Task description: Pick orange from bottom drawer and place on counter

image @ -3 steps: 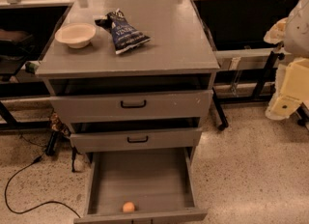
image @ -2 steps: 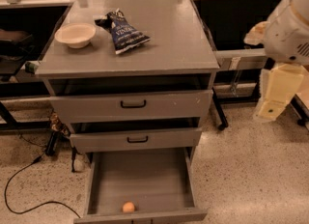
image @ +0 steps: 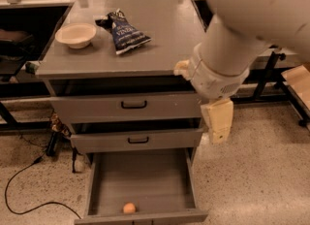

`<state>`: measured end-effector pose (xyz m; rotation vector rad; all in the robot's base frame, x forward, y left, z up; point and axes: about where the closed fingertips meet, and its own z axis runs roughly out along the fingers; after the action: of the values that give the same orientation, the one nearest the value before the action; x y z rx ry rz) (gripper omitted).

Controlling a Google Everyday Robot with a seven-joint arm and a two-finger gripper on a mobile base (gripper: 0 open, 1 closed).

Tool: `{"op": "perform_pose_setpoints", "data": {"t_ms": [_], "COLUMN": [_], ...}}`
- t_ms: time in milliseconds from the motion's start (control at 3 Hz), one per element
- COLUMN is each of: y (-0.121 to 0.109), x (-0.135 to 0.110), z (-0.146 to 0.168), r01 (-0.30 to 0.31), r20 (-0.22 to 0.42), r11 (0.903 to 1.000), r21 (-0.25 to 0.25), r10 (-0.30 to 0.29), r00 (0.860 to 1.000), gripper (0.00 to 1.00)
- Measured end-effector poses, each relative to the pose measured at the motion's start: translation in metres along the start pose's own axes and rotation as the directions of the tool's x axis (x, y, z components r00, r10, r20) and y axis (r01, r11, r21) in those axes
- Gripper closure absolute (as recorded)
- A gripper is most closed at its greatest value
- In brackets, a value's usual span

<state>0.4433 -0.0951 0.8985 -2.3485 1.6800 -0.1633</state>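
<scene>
Showing small round orange (image: 129,208); pincer (image: 217,133) beside middle drawer (image: 162,139).

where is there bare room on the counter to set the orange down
Counter: bare right of the bag up to the arm, and along the front edge in front of bowl and bag. Crowded back left, where bowl and bag sit. Gripper hangs off the right side, beside the middle drawer.

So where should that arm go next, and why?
Probably lower the gripper toward the orange. The gripper hangs beside the middle drawer, while the orange lies lower down, by the front wall of the open bottom drawer.
</scene>
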Motion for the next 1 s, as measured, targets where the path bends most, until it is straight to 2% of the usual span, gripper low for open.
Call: {"op": "perform_pose_setpoints", "data": {"t_ms": [333, 667, 1000], "y": [0.008, 0.021, 0.04], "x": [-0.042, -0.091, -0.147], "z": [0.064, 0.134, 0.203], "r01": [0.229, 0.429, 0.508], "r20": [0.019, 0.064, 0.103], "r11": [0.9691, 0.8871, 0.8539], "r21": [-0.091, -0.17, -0.115], "r10": [-0.228, -0.425, -0.498], "r00": [0.973, 0.903, 0.861], "gripper": [0.0, 0.0, 0.0]}}
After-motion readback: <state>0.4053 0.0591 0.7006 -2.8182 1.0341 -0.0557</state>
